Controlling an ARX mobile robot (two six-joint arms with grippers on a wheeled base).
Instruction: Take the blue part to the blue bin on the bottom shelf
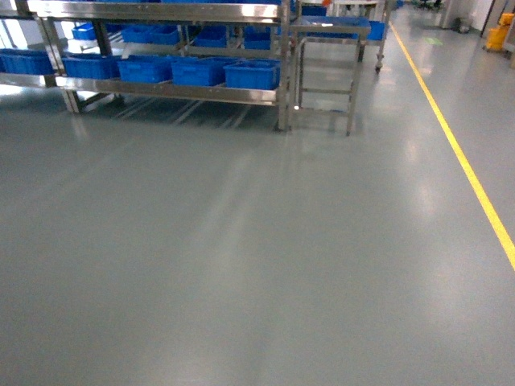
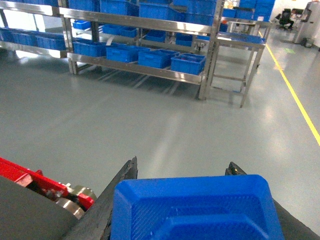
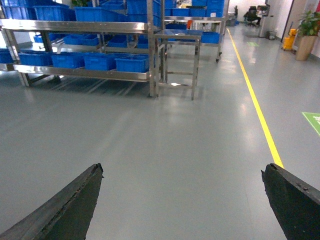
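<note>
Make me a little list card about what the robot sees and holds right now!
place: grey floor with a yellow line
ahead: steel rack with blue bins on its low tier
beside rack: small steel table
left tool: shut on a blue part
right tool: open, nothing between its fingers
distance: rack is far across the floor

grey floor [image 1: 241,265] | yellow line [image 1: 459,153] right | steel side table [image 1: 326,72] beside rack | potted plant [image 3: 309,30]
</note>
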